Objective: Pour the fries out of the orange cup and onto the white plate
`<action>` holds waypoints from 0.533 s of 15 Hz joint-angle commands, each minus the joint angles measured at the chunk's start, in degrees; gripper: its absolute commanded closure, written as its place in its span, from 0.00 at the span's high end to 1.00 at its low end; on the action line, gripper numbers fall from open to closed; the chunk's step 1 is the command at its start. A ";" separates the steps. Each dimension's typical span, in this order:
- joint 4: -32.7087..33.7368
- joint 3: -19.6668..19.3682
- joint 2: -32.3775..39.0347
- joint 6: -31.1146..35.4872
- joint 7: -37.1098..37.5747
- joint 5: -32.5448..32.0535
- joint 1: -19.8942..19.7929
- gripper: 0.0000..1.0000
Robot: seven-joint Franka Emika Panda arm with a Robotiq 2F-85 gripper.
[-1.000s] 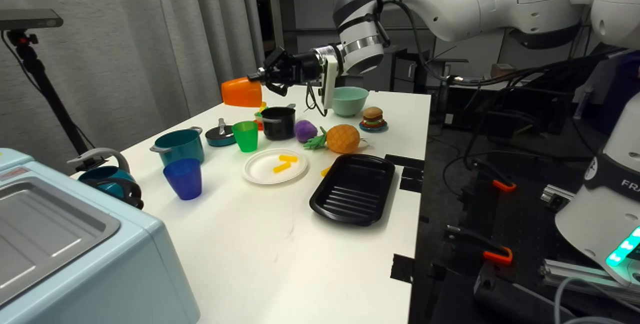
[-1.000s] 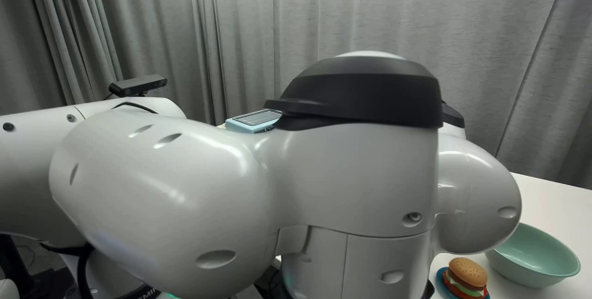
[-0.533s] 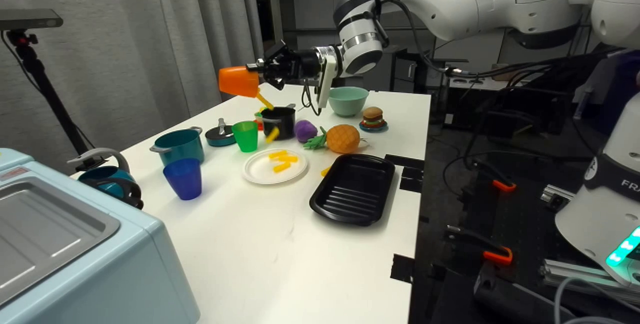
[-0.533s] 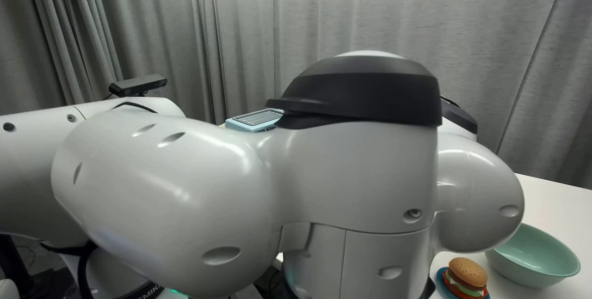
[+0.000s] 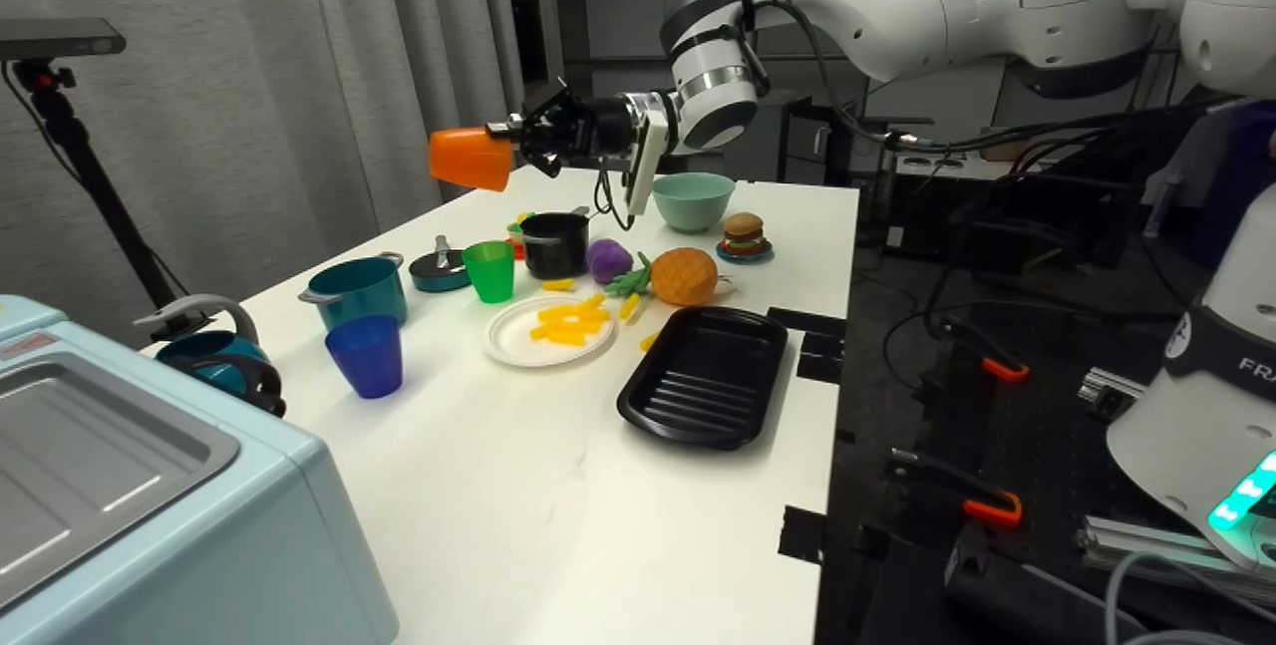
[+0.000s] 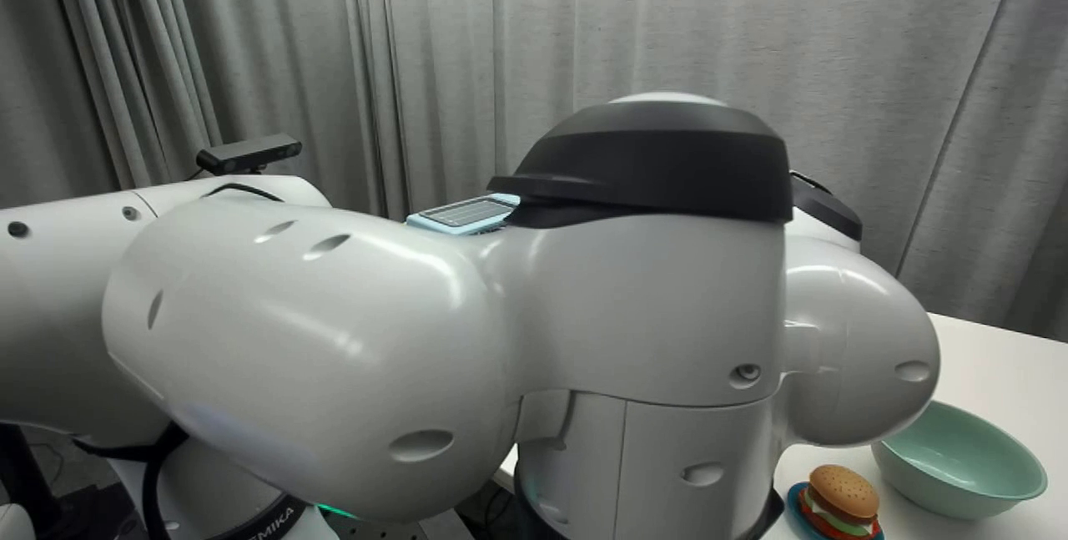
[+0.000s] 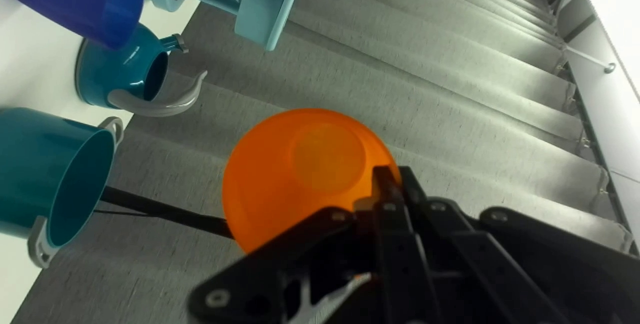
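My gripper (image 5: 501, 130) is shut on the rim wall of the orange cup (image 5: 469, 159), which hangs on its side above the table with its mouth tipped slightly downward. In the wrist view the fingertips pinch the cup's edge, and I look into the orange cup (image 7: 280, 184); no fries show inside it. Several yellow fries (image 5: 568, 334) lie on the white plate (image 5: 513, 341), below the cup in the picture. Off the plate, on the table, lie a fry (image 5: 558, 284) behind it, a fry (image 5: 629, 306) to its right and a partly hidden fry (image 5: 648, 341) by the tray.
Around the plate stand a green cup (image 5: 489, 271), a blue cup (image 5: 367, 356), a teal pot (image 5: 359, 291), a black pot (image 5: 555, 251), a toy pineapple (image 5: 684, 276) and a black ridged tray (image 5: 703, 381). A light blue toaster oven (image 5: 249, 525) fills the near left.
Fries have dropped out of the cup: the plate holds more of them, and two more lie on the table. The cup has risen, shifted a little left and tipped further.
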 commanded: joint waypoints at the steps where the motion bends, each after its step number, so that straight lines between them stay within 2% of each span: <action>1: 2.28 0.11 0.59 -1.70 -0.59 -0.81 1.88 0.01; 8: 2.01 -0.22 -5.48 -0.13 2.91 -3.06 4.02 0.01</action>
